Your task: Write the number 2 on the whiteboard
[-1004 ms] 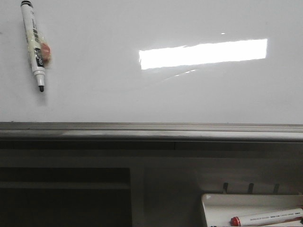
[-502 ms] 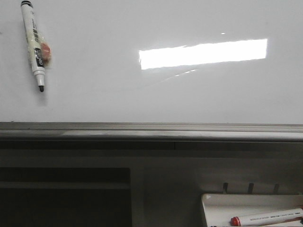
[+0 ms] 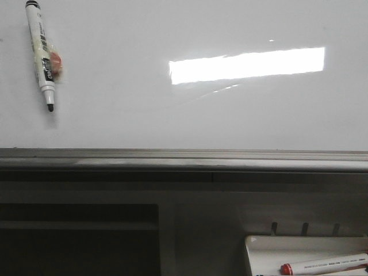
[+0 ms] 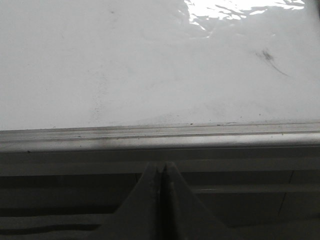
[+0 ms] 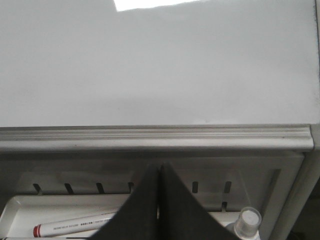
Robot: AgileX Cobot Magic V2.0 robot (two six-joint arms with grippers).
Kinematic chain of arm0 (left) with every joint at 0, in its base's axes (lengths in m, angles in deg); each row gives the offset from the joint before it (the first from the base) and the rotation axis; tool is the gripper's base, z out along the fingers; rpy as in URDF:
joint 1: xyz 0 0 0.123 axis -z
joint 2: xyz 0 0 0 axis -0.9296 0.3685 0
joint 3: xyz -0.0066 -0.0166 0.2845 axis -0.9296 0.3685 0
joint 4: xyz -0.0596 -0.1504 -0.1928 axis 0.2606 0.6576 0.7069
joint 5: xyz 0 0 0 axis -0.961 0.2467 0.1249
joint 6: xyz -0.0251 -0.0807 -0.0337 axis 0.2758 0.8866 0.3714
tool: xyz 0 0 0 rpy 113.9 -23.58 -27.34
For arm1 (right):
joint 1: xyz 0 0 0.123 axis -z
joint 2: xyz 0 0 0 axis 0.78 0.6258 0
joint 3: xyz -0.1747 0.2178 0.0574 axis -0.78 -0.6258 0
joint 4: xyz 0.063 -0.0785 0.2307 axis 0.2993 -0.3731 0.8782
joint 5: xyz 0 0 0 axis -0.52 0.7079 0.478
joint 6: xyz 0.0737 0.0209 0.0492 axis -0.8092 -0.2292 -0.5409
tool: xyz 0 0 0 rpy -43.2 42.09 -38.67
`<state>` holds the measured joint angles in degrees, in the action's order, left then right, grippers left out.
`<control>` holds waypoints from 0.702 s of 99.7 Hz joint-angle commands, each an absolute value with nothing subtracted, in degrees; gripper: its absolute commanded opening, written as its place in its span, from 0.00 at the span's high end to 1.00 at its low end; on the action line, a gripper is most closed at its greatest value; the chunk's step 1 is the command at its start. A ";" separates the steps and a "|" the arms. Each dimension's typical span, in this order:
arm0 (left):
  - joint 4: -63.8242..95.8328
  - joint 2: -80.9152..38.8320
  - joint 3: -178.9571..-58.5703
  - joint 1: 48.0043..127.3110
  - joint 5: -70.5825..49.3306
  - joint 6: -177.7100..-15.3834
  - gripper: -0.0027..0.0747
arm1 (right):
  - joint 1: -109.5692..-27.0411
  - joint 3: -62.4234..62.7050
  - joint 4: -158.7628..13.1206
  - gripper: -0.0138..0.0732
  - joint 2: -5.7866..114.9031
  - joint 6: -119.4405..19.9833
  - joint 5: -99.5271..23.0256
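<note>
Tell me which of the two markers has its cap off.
The black marker stuck on the whiteboard at upper left: its dark tip is bare, pointing down. The other marker lies in the white tray, red cap on.

Upper left on the whiteboard (image 3: 172, 115): a marker (image 3: 41, 54) stuck nearly upright, tip down. Along the board's lower edge, a rail (image 3: 184, 160) running the full width. Below the rail at lower right, a tray (image 3: 259, 250) holding a second marker (image 3: 325, 265) on its side (a bottle (image 5: 247, 222) just beside the tray in the right wrist view). Under the rail, left hand (image 4: 161, 172) and right hand (image 5: 160, 172), both below board level.
</note>
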<state>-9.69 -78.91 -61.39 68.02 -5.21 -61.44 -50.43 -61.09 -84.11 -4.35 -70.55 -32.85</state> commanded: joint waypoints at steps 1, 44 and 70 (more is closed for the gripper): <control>-6.81 -80.42 -60.70 67.94 -12.72 -60.76 0.99 | -50.12 -62.54 -80.62 0.92 -5.54 -70.33 -39.83; -1.89 -80.42 -60.79 68.04 -28.86 -61.18 0.99 | -50.12 -62.54 -71.72 0.92 -5.54 -70.33 -69.91; 2.67 -80.42 -60.92 68.04 -32.40 -60.91 0.99 | -50.12 -61.81 -71.72 0.92 -5.54 -70.33 -68.14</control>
